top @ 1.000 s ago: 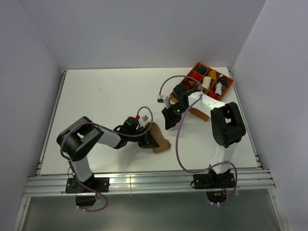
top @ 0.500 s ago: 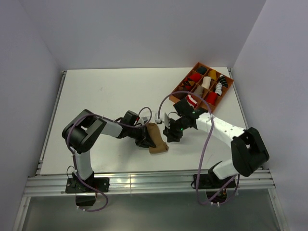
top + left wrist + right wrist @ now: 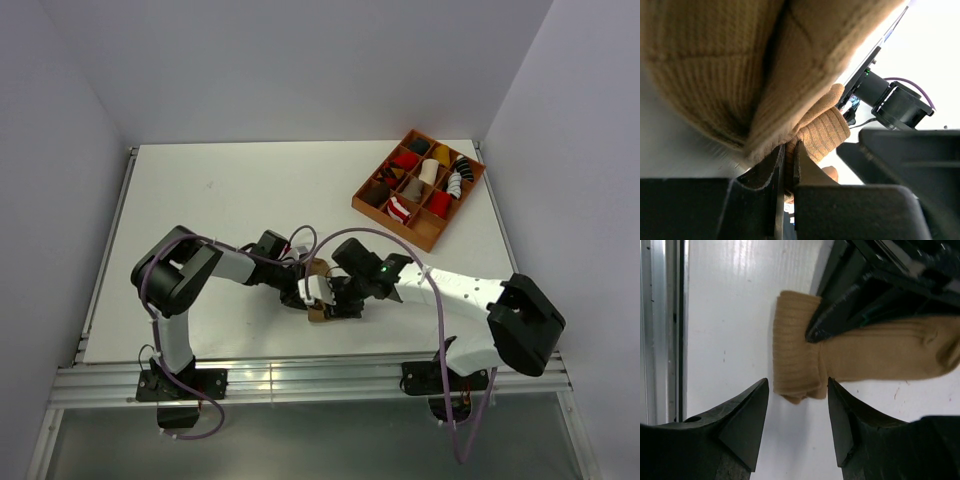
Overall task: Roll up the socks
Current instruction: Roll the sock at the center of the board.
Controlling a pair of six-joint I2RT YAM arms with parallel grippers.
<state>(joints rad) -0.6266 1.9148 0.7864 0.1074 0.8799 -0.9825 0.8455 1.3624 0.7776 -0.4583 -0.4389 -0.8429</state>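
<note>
Right wrist view: my right gripper [image 3: 797, 384] has swung over from the sorting tray [image 3: 395, 229] and now hovers, jaws spread, astride the folded cuff of the tan sock [image 3: 875, 352] lying on the table [image 3: 730, 315]. My left gripper [image 3: 788, 155] stays clamped on that sock beside the cuff, so I judge rolling can begin.

The left arm [image 3: 185, 280] and right arm [image 3: 455, 295] are showing white link shells between rounded black joint housings, each sitting on a black base plate [image 3: 180, 386]. Purple cables [image 3: 440, 340] are looping along both. The right claw [image 3: 797, 390] is showing matte black fingers [image 3: 745, 417] tapering to wedge tips.
</note>
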